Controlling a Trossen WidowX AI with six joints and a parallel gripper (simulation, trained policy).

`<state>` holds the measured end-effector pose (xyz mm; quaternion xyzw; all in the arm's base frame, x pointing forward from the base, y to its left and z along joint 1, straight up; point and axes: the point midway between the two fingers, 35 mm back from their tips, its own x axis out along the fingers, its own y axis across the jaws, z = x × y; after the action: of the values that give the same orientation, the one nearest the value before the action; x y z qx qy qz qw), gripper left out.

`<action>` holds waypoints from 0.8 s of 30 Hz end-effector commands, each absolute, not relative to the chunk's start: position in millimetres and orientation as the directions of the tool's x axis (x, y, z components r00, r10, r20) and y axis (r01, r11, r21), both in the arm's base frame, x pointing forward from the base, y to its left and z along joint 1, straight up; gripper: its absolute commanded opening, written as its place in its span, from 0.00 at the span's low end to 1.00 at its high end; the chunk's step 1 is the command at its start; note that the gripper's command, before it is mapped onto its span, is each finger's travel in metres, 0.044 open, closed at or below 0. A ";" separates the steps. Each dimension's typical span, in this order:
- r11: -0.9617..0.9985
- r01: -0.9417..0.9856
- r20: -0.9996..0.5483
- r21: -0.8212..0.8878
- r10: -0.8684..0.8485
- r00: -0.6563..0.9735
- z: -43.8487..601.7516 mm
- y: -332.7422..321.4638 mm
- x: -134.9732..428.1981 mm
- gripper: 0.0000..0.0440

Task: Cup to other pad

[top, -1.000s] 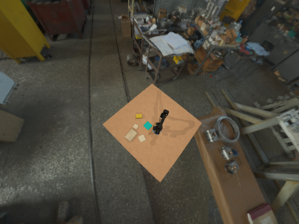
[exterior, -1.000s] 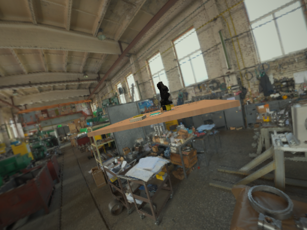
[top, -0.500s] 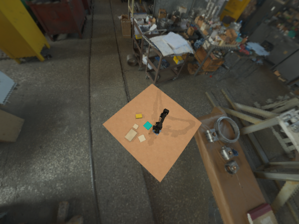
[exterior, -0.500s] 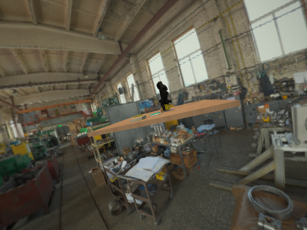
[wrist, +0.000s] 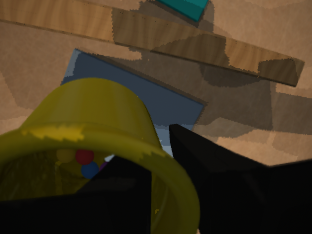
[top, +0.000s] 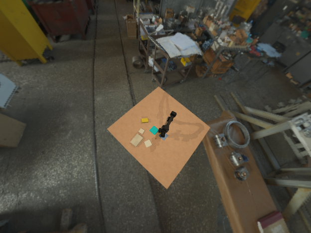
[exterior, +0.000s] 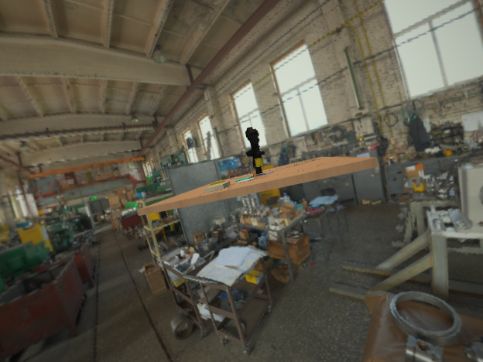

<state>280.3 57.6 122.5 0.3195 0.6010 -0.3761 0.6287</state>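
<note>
Cup: I have the yellow cup (top: 160, 133) (exterior: 258, 162) (wrist: 95, 107) at the blue pad (top: 164, 137) (exterior: 268, 172) (wrist: 135, 90); from outside it looks raised above the surface (top: 167, 165) (exterior: 331, 165).
Cup angle: it leans in my wrist view, but I cannot tell its true tilt.
Marbles: I can see several marbles (wrist: 85, 156) inside, red, blue and yellow among them; a finger hides part of the interior.
End effector: my end effector (top: 161, 132) (exterior: 258, 169) (wrist: 158, 134) is gripping the cup by its wall, one finger inside and the other outside.
Wooden bar: the bar (top: 157, 135) (exterior: 254, 172) (wrist: 170, 45) lies between the blue pad and the teal one.
Teal pad: the teal pad (top: 153, 130) (exterior: 244, 179) (wrist: 186, 7) is beyond the bar, the cup well off it.
Other pieces: farther out I see a yellow block (top: 144, 120), two small cream squares (top: 141, 130) and a larger tan block (top: 136, 140).
Arm: the black arm (top: 168, 122) (exterior: 253, 143) reaches over the surface.
</note>
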 end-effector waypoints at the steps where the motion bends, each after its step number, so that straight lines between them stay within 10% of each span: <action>1: 0.489 0.872 -0.997 -0.008 -0.075 0.033 135.2 54.1 285.2 0.09; 24: 0.343 0.930 -0.980 0.131 -0.095 0.173 145.4 -11.2 320.2 0.05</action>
<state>319.4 -4.4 145.5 0.4105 0.5130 -0.3958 0.6416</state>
